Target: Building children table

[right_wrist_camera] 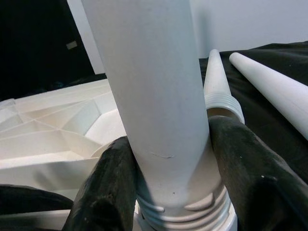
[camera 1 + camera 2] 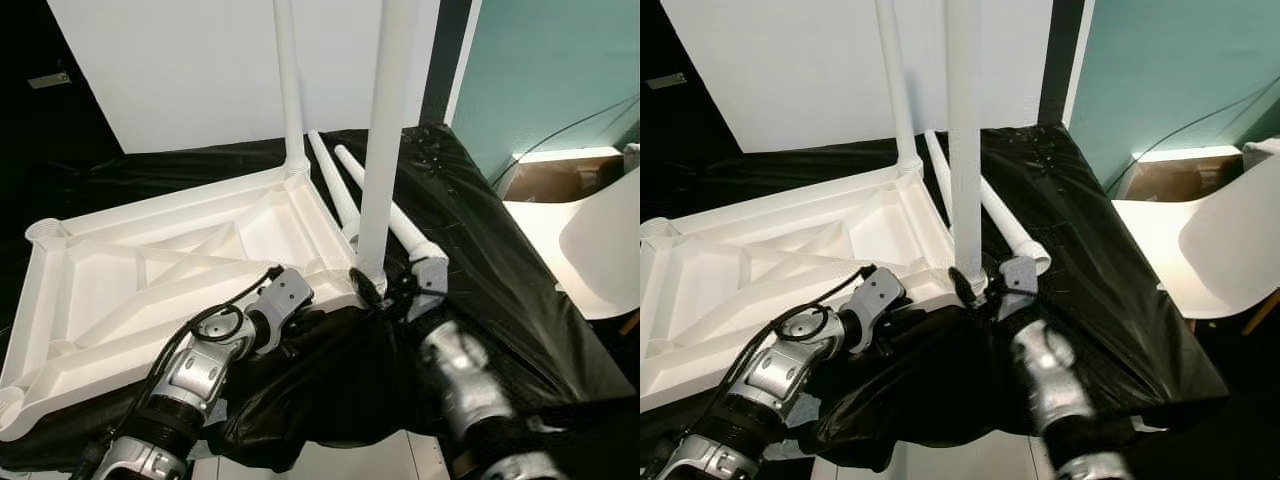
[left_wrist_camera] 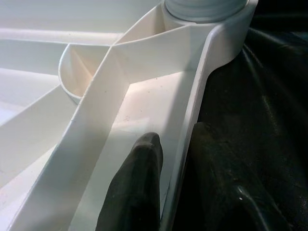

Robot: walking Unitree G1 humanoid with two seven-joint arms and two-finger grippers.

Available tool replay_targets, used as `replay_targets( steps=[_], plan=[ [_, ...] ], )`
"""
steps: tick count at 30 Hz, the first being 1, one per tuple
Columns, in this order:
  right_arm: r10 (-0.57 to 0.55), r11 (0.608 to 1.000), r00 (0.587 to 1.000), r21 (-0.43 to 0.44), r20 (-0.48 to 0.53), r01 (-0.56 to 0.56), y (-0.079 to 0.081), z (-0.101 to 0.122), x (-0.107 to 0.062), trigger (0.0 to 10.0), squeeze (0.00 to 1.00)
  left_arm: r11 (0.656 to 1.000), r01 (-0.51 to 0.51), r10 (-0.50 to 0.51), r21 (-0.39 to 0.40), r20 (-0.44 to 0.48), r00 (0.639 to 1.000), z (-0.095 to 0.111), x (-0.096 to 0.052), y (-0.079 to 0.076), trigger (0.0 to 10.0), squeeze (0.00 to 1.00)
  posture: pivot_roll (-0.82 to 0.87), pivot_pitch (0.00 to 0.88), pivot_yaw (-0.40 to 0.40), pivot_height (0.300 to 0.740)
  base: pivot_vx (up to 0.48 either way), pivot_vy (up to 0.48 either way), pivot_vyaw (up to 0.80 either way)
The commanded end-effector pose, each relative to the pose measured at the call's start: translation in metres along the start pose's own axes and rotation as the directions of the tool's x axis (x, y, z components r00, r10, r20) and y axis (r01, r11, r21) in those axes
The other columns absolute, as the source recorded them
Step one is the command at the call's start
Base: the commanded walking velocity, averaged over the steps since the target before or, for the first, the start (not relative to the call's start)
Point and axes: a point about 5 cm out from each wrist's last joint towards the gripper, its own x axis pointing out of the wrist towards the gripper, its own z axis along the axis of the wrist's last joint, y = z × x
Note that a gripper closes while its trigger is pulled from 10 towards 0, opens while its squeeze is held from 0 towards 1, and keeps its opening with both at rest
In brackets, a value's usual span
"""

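In the left eye view the white children's table top [image 2: 190, 270] lies upside down, ribbed underside up, across the left and centre of the frame on a black-covered tabletop [image 2: 520, 290]. One leg [image 2: 288, 90] stands in the far corner socket at upper centre, and a second leg [image 2: 385, 140] stands in the near corner socket at centre, with the right claw [image 2: 385, 290] closed around its base. Two loose legs [image 2: 375, 205] lie on the black cover just right of centre, so I judge the job about half done, with the two left-hand corner sockets yet to be filled. In the right eye view the left claw [image 2: 902, 322] pinches the table's near rim at lower centre. The left wrist view shows a finger [image 3: 137, 192] inside that rim, gripping it. In the right wrist view both fingers [image 1: 108, 192] clasp the leg just above its threaded end, which looks nearly seated.
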Motion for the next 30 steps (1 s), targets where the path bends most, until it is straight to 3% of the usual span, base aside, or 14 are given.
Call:
replay_targets(
  steps=[1,3,7,8,11,12,16,17,19,21,24,26,28,30],
  plan=[
    [-0.025,0.999,0.995,0.034,-0.095,0.028,0.000,-0.019,-0.009,0.0,0.00,0.994,0.078,-0.086,-0.072,-0.113,0.990,-0.031,0.005,-0.018,10.0,0.00,0.00,0.000,0.006,0.740,0.000,0.000,0.00],
    [-0.095,0.995,0.994,0.001,-0.060,0.095,-0.003,-0.012,-0.003,0.0,0.00,0.993,0.090,-0.098,-0.070,-0.116,0.988,-0.033,0.004,-0.019,10.0,0.00,-0.01,0.000,0.015,0.740,0.000,0.000,0.00],
    [-0.100,0.994,0.994,-0.035,-0.041,0.099,-0.003,-0.006,0.003,0.0,0.00,0.993,0.099,-0.106,-0.069,-0.119,0.987,-0.034,0.004,-0.020,10.0,0.00,-0.01,0.000,0.015,0.740,0.000,0.000,0.00],
    [-0.041,0.995,0.998,-0.093,-0.051,0.037,0.002,-0.003,0.006,10.0,0.00,0.993,0.099,-0.106,-0.067,-0.119,0.987,-0.033,0.005,-0.020,10.0,0.00,-0.01,0.000,0.015,0.740,0.000,0.000,0.00],
    [0.018,0.993,0.998,-0.116,-0.057,-0.024,0.004,0.000,0.007,10.0,0.00,0.993,0.098,-0.105,-0.067,-0.117,0.988,-0.033,0.005,-0.020,10.0,0.00,-0.01,0.000,0.016,0.740,0.000,0.000,0.00],
    [0.046,0.993,0.997,-0.106,-0.063,-0.053,0.000,0.001,0.008,10.0,1.00,0.993,0.097,-0.104,-0.067,-0.117,0.988,-0.033,0.005,-0.020,10.0,0.00,-0.01,0.000,0.015,0.740,0.000,0.000,0.00],
    [0.112,0.987,0.991,-0.104,-0.077,-0.120,-0.015,0.008,0.013,10.0,1.00,0.993,0.098,-0.105,-0.066,-0.118,0.987,-0.034,0.004,-0.020,10.0,0.00,-0.01,0.000,0.015,0.740,0.000,0.000,0.00],
    [0.136,0.979,0.988,-0.146,-0.070,-0.145,-0.022,0.013,0.016,10.0,0.00,0.993,0.098,-0.106,-0.066,-0.119,0.987,-0.034,0.004,-0.020,10.0,0.00,-0.01,0.000,0.015,0.740,0.000,0.000,0.00],
    [0.136,0.979,0.988,-0.146,-0.070,-0.145,-0.022,0.013,0.016,10.0,0.00,0.993,0.098,-0.106,-0.066,-0.119,0.987,-0.034,0.004,-0.020,10.0,0.00,-0.01,0.000,0.015,0.740,0.000,0.000,0.00],
    [0.192,0.961,0.979,-0.187,-0.070,-0.202,-0.035,0.025,0.024,10.0,0.00,0.993,0.099,-0.106,-0.067,-0.121,0.987,-0.035,0.004,-0.020,10.0,0.00,-0.02,0.000,0.015,0.740,0.000,0.000,0.00],
    [0.364,0.907,0.921,-0.170,-0.138,-0.384,-0.042,0.035,0.033,10.0,0.00,0.992,0.106,-0.113,-0.064,-0.120,0.986,-0.034,0.006,-0.021,10.0,0.00,-0.02,0.000,0.015,0.740,0.000,0.000,0.00],
    [0.384,0.898,0.911,-0.166,-0.149,-0.406,-0.042,0.035,0.033,10.0,0.00,0.992,0.107,-0.114,-0.063,-0.119,0.986,-0.034,0.006,-0.021,10.0,0.00,-0.02,0.000,0.015,0.740,0.000,0.000,0.00],
    [0.471,0.844,0.855,-0.172,-0.216,-0.509,-0.038,0.030,0.030,10.0,0.00,0.993,0.105,-0.112,-0.062,-0.115,0.987,-0.032,0.007,-0.021,10.0,0.00,-0.01,0.000,0.012,0.740,0.000,0.000,0.00],
    [0.499,0.822,0.833,-0.173,-0.240,-0.542,-0.037,0.028,0.029,10.0,0.00,0.993,0.104,-0.111,-0.062,-0.113,0.987,-0.032,0.007,-0.020,10.0,0.00,-0.01,0.000,0.014,0.740,0.000,0.000,0.00]
  ],
)
